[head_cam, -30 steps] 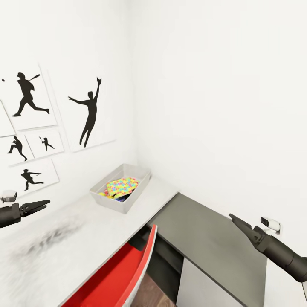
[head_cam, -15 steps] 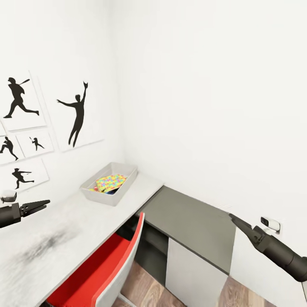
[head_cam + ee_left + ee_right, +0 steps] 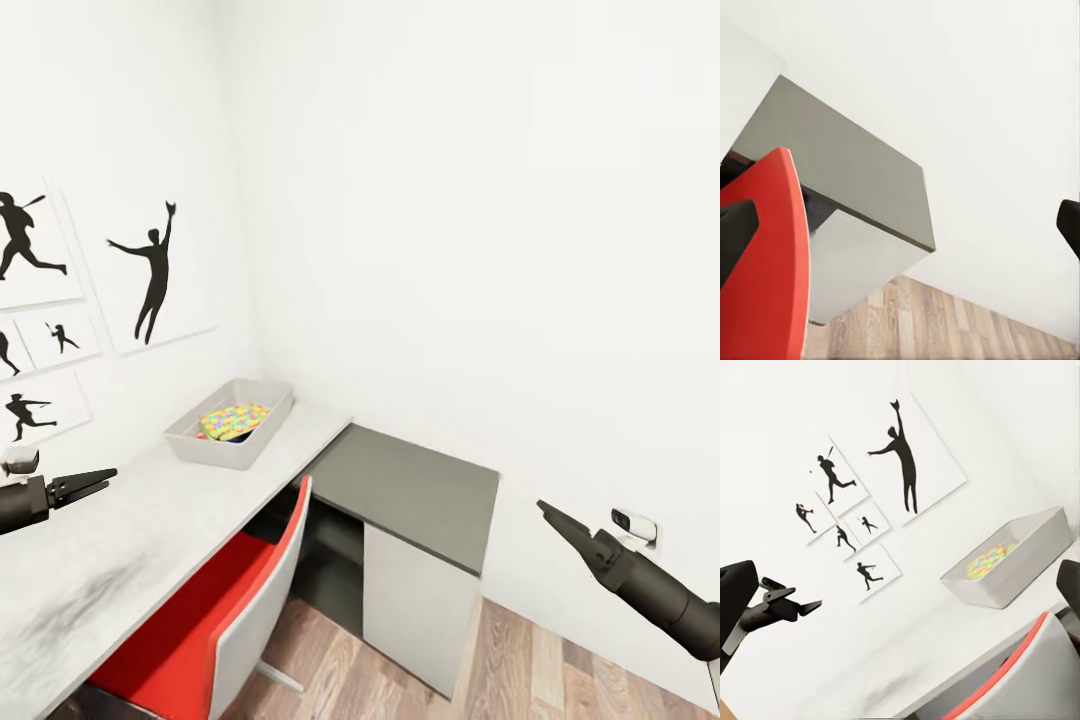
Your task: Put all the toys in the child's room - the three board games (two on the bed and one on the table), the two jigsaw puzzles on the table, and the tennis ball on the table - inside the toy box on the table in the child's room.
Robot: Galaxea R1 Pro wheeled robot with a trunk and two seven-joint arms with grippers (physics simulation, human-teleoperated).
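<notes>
In the head view, the toy box (image 3: 228,437) is seen on the table (image 3: 150,520) near the wall corner, with a jigsaw puzzle (image 3: 234,420) lying inside it. The left gripper (image 3: 90,482) is held over the table with jaws slightly spread, nothing between them; the right gripper (image 3: 548,514) is open. A red chair (image 3: 200,620) is tucked beneath.

In the left wrist view, the chair and floor (image 3: 945,322) are shown.

In the right wrist view, the toy box is seen again. The puzzle board is judged thin, stiff and light, best pinched at an edge.
</notes>
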